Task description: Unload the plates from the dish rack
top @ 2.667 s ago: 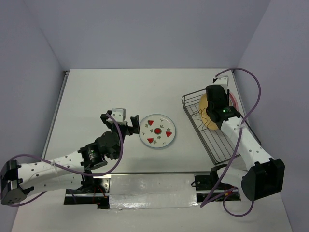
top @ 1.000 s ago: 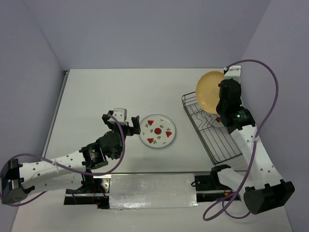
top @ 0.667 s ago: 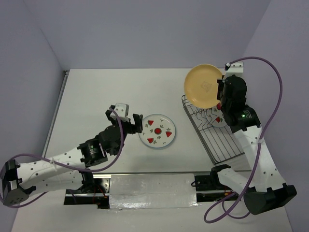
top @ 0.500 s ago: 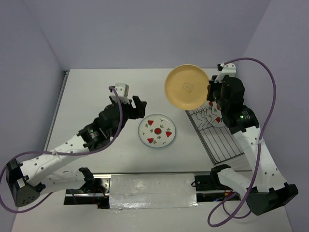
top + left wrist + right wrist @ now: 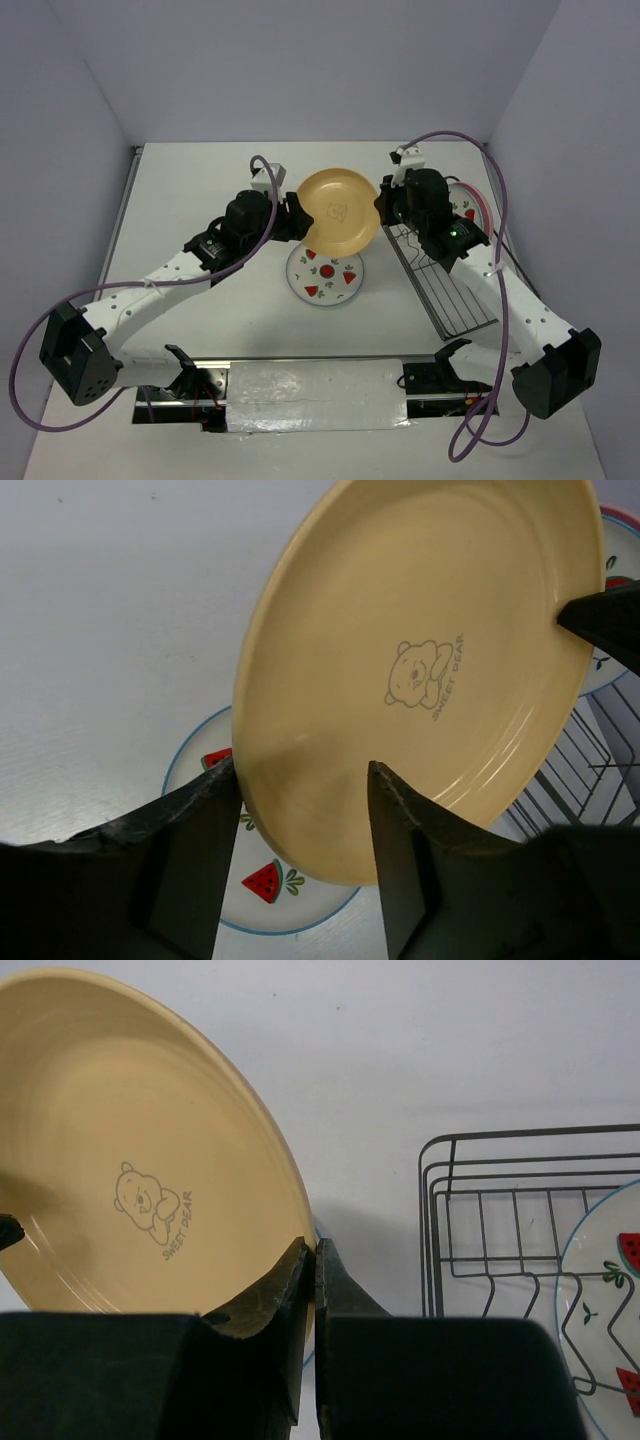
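The yellow-orange plate (image 5: 338,210) hangs tilted in the air above the white fruit-marked plate (image 5: 325,276), which lies flat on the table. My right gripper (image 5: 379,205) is shut on the yellow plate's right rim, as the right wrist view shows (image 5: 312,1255). My left gripper (image 5: 298,218) is open, its jaws straddling the plate's left rim (image 5: 302,780). The yellow plate (image 5: 420,660) carries a small bear print. The wire dish rack (image 5: 445,275) stands at the right. A second white fruit-marked plate (image 5: 462,203) and the pink plate's rim (image 5: 486,210) stand in it.
The rack's tines and frame (image 5: 500,1210) are just right of my right gripper, with the racked fruit plate (image 5: 610,1300) at the edge of that view. The flat fruit plate (image 5: 250,880) lies directly under my left fingers. Walls close off the table on three sides.
My right gripper lifted the yellow plate out of the rack and carried it left to above the table's middle. My left arm swung right, bringing its open jaws onto the plate's rim.
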Controlling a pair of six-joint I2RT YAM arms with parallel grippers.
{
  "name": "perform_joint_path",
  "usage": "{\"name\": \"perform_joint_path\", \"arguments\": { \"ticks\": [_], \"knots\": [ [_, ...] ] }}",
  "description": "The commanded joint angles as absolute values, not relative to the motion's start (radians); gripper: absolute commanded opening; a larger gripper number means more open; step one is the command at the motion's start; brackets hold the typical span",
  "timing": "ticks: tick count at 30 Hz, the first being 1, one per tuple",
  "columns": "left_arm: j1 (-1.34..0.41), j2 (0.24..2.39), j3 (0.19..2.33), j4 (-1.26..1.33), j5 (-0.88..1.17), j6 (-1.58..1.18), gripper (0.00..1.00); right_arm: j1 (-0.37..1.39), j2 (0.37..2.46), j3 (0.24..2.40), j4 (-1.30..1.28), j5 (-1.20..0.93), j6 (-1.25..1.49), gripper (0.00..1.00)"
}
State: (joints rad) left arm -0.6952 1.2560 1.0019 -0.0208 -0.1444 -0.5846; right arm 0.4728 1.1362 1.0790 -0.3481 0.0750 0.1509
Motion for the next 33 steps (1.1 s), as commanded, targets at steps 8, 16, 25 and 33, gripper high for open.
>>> {"name": "perform_joint_path", "arguments": {
  "ticks": [8, 16, 25, 33],
  "knots": [
    [-0.693, 1.276, 1.009, 0.018, -0.176, -0.601, 0.26, 0.483, 1.157, 1.035, -0.176, 0.029, 0.204, 0.00],
    [-0.678, 1.287, 1.028, 0.000, -0.183, -0.607, 0.00, 0.486, 1.181, 1.029, -0.176, 0.005, 0.210, 0.16],
    [-0.477, 1.233, 0.982, -0.008, -0.025, -0.684, 0.00, 0.485, 1.184, 1.014, -0.186, 0.043, 0.183, 0.44],
    [-0.316, 1.143, 0.895, -0.095, -0.123, -0.755, 0.00, 0.483, 1.114, 0.970, -0.193, 0.064, 0.152, 0.49]
  ]
}}
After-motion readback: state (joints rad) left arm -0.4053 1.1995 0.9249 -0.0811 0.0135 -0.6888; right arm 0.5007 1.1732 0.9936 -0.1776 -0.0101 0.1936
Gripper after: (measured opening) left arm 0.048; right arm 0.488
